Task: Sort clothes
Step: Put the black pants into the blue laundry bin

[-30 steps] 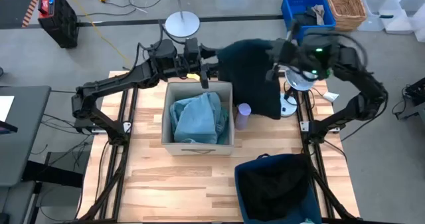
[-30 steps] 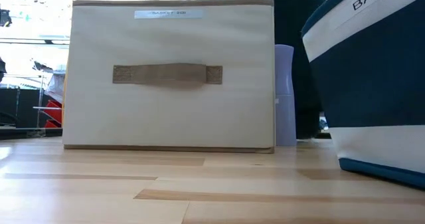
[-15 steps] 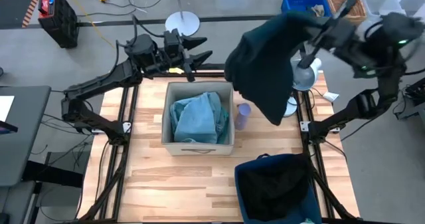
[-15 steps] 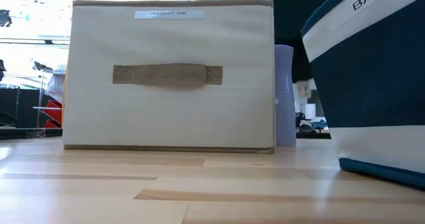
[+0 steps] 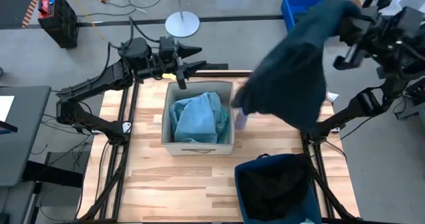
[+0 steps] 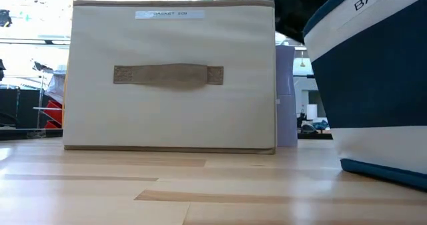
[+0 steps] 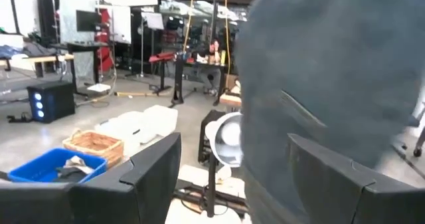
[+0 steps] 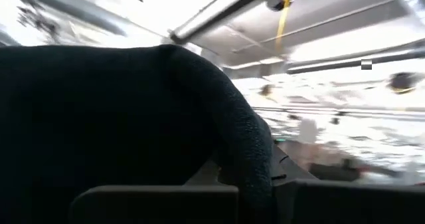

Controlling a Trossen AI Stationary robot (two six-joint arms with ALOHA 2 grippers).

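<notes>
A beige fabric box (image 5: 174, 135) sits mid-desk, toward the far edge, with the turquoise garment (image 5: 196, 117) crumpled inside. A lavender bottle (image 6: 286, 95) stands just beside the box's right wall, largely hidden from above by the dark green garment (image 5: 295, 68). That garment hangs in the air over the desk's far right part (broad, draped, deep teal-green), clamped in the right gripper (image 5: 350, 32). At the near right corner the navy bin (image 5: 247, 196) holds the black garment (image 5: 272, 182). The left gripper (image 5: 188, 58) hovers over the far edge, fingers apart.
</notes>
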